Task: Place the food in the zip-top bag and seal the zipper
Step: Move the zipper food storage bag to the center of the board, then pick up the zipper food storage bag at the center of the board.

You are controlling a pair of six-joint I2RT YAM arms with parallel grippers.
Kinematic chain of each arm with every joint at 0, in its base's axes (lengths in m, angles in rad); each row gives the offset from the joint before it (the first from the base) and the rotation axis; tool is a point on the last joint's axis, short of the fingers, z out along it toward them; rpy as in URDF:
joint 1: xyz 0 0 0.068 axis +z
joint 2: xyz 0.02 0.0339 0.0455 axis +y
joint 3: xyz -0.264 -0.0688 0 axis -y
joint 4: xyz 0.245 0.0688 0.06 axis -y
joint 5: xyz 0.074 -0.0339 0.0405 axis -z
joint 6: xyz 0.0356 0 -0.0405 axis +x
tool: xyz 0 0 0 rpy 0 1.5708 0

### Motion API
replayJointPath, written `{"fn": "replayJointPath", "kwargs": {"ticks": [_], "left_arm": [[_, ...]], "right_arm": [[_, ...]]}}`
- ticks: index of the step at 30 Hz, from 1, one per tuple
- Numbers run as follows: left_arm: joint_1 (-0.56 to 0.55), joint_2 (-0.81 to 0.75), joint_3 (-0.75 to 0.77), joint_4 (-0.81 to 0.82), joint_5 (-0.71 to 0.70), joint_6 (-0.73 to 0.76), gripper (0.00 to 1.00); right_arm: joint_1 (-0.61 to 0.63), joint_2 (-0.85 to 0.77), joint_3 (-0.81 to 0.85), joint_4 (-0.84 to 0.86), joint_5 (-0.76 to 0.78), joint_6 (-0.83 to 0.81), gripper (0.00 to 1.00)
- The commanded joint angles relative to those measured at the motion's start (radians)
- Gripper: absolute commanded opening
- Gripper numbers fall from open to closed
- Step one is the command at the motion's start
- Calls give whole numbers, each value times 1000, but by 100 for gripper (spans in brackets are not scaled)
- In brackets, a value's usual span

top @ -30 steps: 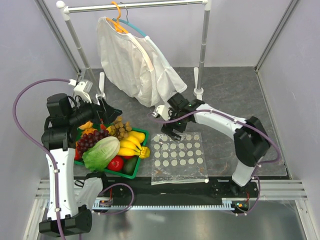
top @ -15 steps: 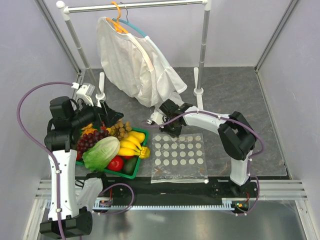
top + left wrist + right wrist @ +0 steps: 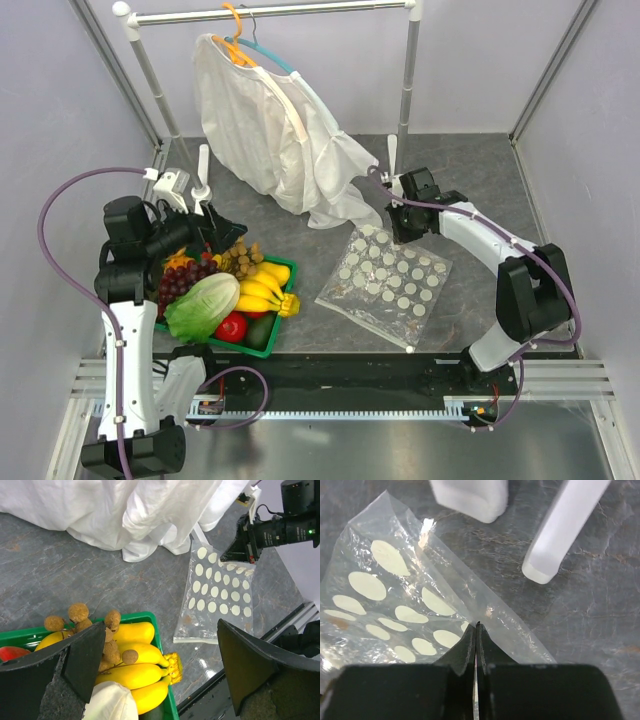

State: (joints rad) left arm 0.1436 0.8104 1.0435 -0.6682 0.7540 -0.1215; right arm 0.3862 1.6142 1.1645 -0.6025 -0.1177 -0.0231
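Clear dotted plastic bag (image 3: 385, 282) swung toward 2 o'clock, edge clenched in right gripper (image 3: 476, 642); left gripper (image 3: 218, 230) agape; loading not begun.

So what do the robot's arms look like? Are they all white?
Not all white. The left arm and the right arm have smooth white tube sections joined by chunky black blocks. A thin purple cable loops beside each one. The fingers are dark, flat and wedge-shaped, with a rough grey inner face.
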Motion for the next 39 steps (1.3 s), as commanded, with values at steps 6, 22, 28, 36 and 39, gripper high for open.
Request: {"fn": "replayJointPath", "kwargs": {"ticks": [6,22,28,36,39], "left_arm": [[2,9,-16,84,-68,-95,98],[1,9,-8,42,-91,-67,99],[4,-36,-5,18,-139,-23,99],[1,-45,12,-14,-171,-35,99],[2,-37,27,-22,-185,-35,99]], "right_arm": [[-110,0,-14,53,90,442,0],[-369,-227,-104,-41,-132,364,98],[-331,-422,-140,-59,-335,138,82],[166,-504,-258,98,-29,132,65],[233,-419,-292,138,16,166,66]]}}
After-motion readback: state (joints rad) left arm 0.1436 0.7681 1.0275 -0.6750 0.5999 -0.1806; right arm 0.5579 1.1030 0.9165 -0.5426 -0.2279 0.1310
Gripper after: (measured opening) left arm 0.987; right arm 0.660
